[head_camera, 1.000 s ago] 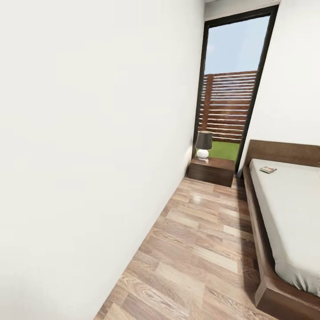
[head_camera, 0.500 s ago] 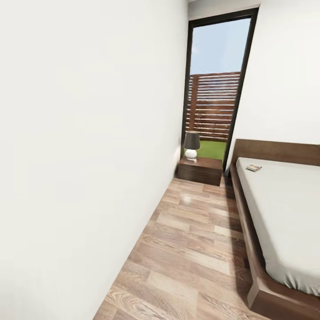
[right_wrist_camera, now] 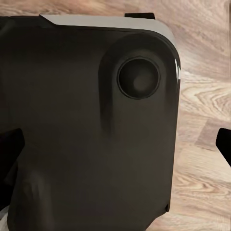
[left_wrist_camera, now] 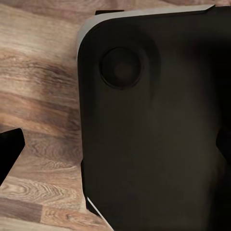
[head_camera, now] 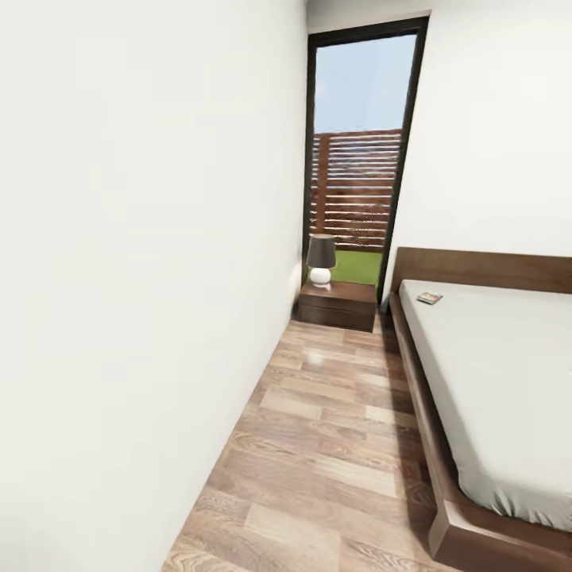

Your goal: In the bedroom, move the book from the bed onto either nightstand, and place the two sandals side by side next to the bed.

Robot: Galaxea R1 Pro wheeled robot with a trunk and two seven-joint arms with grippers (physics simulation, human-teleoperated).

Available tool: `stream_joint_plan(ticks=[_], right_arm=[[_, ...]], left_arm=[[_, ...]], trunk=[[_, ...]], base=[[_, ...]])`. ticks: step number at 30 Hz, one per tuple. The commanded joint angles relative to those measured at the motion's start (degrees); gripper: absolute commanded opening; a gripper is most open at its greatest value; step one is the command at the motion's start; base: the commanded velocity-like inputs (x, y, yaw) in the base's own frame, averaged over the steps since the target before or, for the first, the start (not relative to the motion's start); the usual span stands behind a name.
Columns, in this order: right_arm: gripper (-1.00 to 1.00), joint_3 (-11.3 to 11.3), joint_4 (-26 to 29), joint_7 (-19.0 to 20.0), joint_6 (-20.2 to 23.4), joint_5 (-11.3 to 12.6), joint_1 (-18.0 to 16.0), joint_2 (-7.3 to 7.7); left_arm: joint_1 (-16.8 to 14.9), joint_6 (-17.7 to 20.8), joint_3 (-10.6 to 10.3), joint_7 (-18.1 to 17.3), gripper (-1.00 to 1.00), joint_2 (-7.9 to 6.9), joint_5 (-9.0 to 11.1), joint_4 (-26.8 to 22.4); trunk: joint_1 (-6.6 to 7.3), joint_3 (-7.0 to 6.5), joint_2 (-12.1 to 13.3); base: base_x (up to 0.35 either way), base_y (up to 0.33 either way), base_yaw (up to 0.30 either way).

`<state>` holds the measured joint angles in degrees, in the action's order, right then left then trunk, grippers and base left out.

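A plain white wall [head_camera: 143, 278] fills the nine o'clock side of the head view, and a strip of wood-plank floor [head_camera: 334, 445] runs between it and the bed [head_camera: 492, 397] at three o'clock. The bed has a dark brown frame, a low headboard and a pale mattress. The book [head_camera: 429, 298] lies flat on the mattress near the headboard, close to the mattress edge that faces the aisle; it is too small for any lettering to be read.

At twelve o'clock, at the far end of the aisle, the nightstand [head_camera: 337, 305] stands against the wall, just beside the head of the bed. On its surface sits a lamp [head_camera: 321, 260] with a dark shade and a round white base. Behind it rises a tall black-framed window [head_camera: 361, 151], with a slatted wooden fence, grass and sky outside.

Each wrist view shows a dark rounded robot body panel [left_wrist_camera: 154, 125] [right_wrist_camera: 91, 125] over the floor planks. Dark shapes at the picture edges may be the jaws; whether either pair is wide or narrow cannot be told.
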<state>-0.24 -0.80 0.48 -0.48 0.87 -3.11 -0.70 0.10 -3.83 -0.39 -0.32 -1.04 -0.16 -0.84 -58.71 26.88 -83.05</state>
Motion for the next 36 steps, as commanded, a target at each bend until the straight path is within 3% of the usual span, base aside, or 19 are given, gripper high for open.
stream_joint_plan(ticks=[1, 36], right_arm=[[1.00, 0.0, -0.1, 0.0, -0.1, 0.1, -0.1, 0.00], [1.00, 0.0, -0.1, 0.0, -0.1, 0.1, -0.1, 0.00]], left_arm=[[0.0, -0.1, 0.0, 0.0, 1.00, -0.01, 0.0, 0.0], [0.0, -0.2, 0.0, 0.0, 1.00, -0.54, 0.0, 0.0]], trunk=[[-0.02, 0.05, 0.0], [-0.02, 0.05, 0.0]], base=[[0.202, 0.000, -0.178], [0.212, 0.080, -0.174]])
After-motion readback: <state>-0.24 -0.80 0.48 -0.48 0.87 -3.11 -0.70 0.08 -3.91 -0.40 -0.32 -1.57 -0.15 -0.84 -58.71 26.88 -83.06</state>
